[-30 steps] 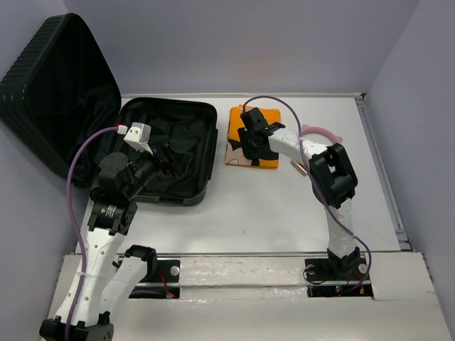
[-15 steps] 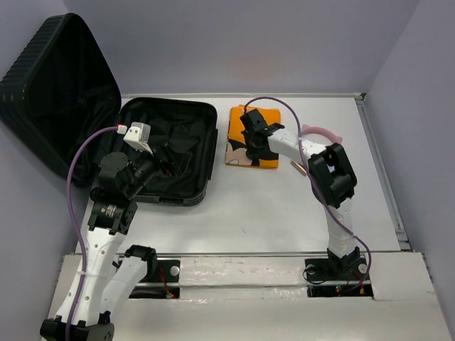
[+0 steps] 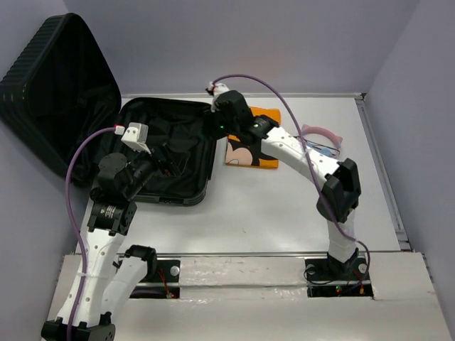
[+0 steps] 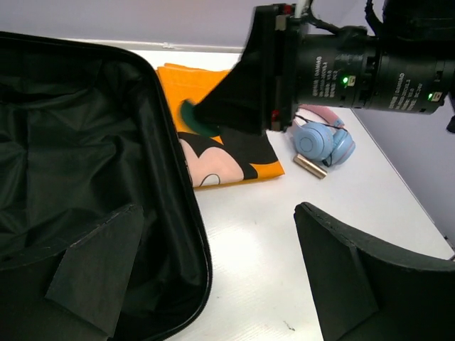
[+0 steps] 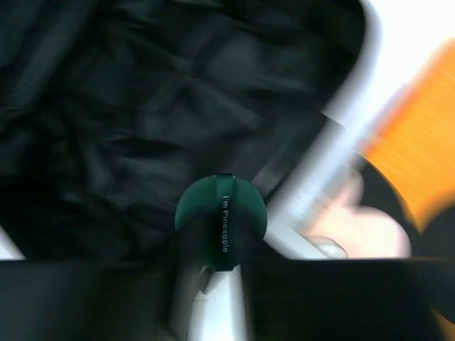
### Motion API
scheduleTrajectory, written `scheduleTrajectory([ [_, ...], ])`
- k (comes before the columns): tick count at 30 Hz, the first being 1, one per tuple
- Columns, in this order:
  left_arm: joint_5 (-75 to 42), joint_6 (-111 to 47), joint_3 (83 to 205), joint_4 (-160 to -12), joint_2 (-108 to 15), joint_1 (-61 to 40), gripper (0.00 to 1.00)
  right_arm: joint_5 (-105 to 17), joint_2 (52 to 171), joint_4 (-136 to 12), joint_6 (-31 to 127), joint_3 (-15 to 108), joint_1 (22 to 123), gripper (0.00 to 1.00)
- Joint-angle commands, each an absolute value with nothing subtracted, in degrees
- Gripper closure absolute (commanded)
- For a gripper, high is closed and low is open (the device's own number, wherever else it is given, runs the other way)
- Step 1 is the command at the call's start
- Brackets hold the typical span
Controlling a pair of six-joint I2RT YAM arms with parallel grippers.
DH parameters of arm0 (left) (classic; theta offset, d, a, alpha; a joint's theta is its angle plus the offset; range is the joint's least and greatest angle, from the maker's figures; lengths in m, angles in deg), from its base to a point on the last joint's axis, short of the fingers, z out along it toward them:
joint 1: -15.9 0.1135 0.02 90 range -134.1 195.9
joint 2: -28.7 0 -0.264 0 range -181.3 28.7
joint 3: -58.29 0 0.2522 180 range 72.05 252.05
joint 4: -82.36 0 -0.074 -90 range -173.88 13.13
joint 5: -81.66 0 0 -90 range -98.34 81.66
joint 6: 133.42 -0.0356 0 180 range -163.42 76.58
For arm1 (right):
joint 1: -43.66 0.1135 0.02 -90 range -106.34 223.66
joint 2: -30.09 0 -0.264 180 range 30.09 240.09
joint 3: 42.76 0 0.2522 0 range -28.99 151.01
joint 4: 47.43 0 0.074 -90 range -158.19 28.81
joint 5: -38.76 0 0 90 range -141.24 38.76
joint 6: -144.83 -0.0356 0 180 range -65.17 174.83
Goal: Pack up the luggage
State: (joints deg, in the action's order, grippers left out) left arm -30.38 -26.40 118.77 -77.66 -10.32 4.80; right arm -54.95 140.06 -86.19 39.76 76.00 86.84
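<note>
The black luggage (image 3: 186, 121) lies open at the left, its ribbed lid (image 3: 57, 85) leaning back; its dark lining (image 4: 64, 163) fills the left part of the left wrist view. My right gripper (image 3: 212, 129) hangs over the luggage's right rim, shut on a small round green thing (image 5: 222, 212) printed "I'm Pineapple". The left wrist view shows that green thing (image 4: 189, 118) at the right gripper's tip (image 4: 213, 114). My left gripper (image 4: 220, 266) stands wide open over the luggage with nothing between its fingers. In the top view the left gripper (image 3: 167, 160) sits above the lining.
An orange folded cloth (image 3: 257, 155) with a cartoon print lies just right of the luggage. Blue and pink headphones (image 3: 323, 144) and a small gold tube (image 4: 311, 167) lie further right. Walls close the table at the back and right.
My right arm has swung left from above the orange cloth to the luggage's right rim, its jaws having shut on the green thing. The left arm has stayed put.
</note>
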Motion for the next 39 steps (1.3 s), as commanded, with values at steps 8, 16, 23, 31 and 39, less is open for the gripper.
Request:
scheduleTrajectory([
  [8, -27.2, -25.8, 118.5, -79.6, -7.8, 5.7, 0.01, -51.2, 136.4, -80.7, 34.0, 70.3, 86.1, 0.25],
  [16, -28.8, -25.3, 118.1, -80.0, -7.8, 5.6, 0.01, -58.0, 118.1, -72.6, 28.6, 33.3, 72.4, 0.46],
  [23, -29.6, -24.7, 118.0, -80.1, -8.8, 5.7, 0.01, -59.2, 111.8, -73.0, 30.1, 21.2, 58.7, 0.68],
  [31, -30.2, -24.6, 117.8, -80.4, -9.3, 5.7, 0.01, -62.2, 120.0, -77.9, 36.1, 28.0, 57.1, 0.51],
  [39, -31.2, -23.8, 117.6, -80.8, -10.1, 5.8, 0.01, -51.9, 122.1, -73.3, 36.3, 30.3, 60.1, 0.41],
])
